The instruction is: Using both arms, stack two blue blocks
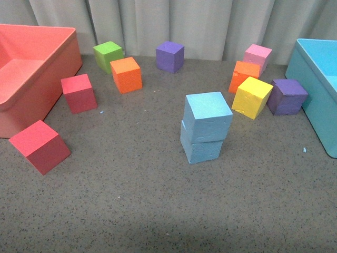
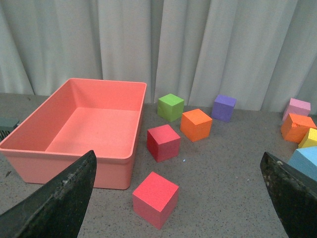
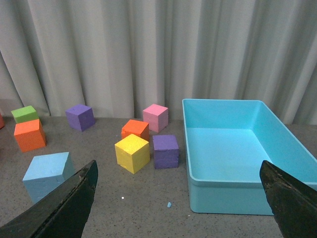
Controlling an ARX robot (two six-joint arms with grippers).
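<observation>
The left gripper (image 2: 176, 198) is hanging wide open and empty, its two black fingers (image 2: 59, 198) framing the lower corners of its wrist view; ahead of it and to one side the salmon bin (image 2: 74, 158) is sitting, with a red cube (image 2: 155, 199) lying just in front of the open jaws. Further toward the middle of the table, the upper blue block (image 1: 208, 116) is resting on the lower blue block (image 1: 201, 146), twisted somewhat and overhanging one edge, well apart from both grippers and beyond either one's reach line as framed. The right gripper (image 3: 178, 203) is likewise spread fully and holding nothing, with the turquoise bin (image 3: 237, 191) ahead of it and a yellow cube (image 3: 132, 152) near the centre of its view. The stack appears to be standing, though its seating is hard to judge from the front camera alone. To finish well, both arms should be staying clear; any correction should square the upper block gently without nudging the lower.
</observation>
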